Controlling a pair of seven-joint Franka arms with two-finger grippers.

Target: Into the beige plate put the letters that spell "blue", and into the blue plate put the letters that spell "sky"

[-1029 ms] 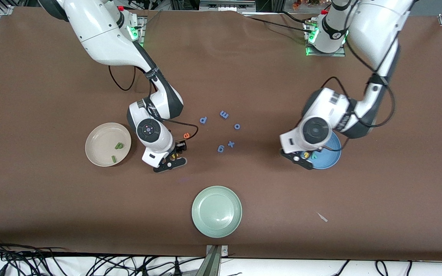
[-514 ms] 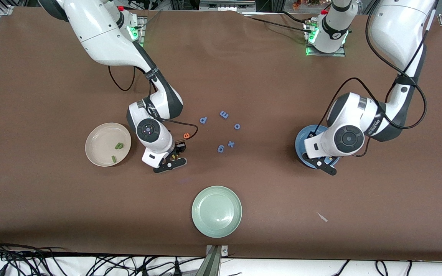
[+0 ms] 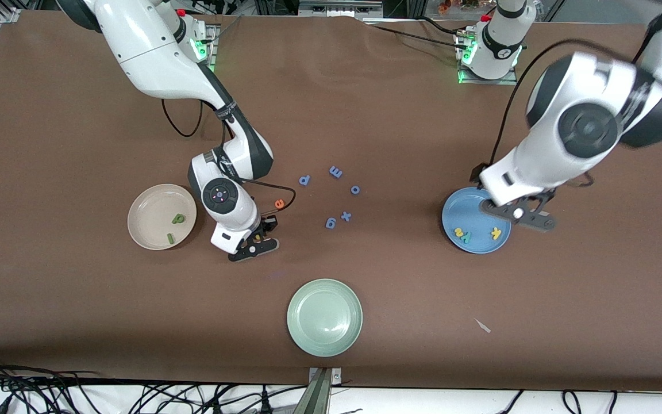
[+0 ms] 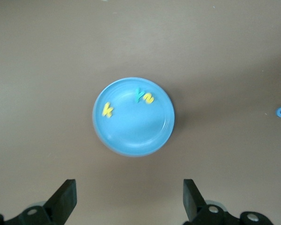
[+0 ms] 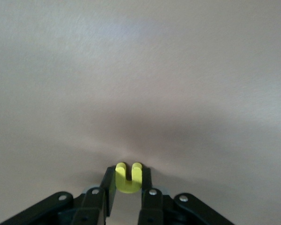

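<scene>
Blue plate [image 3: 476,221], smooth and shallow, holds foam s [image 3: 457,233], y [image 3: 466,236], k [image 3: 496,232]: "sky" looks done; left end effector [image 4: 129,199] hangs above it, spread wide, empty. Beige plate [image 3: 161,216] has b [image 3: 178,218] and l [image 3: 170,237]. Right end effector [image 5: 128,187] pinches yellow u [image 5: 128,177] low over the worktop [image 3: 78,299] beside that plate; orange e [image 3: 279,203] lies loose.

Bare tabletop [image 3: 400,276] btwn green plate [image 3: 324,317] & blue plate [image 3: 469,221].
</scene>
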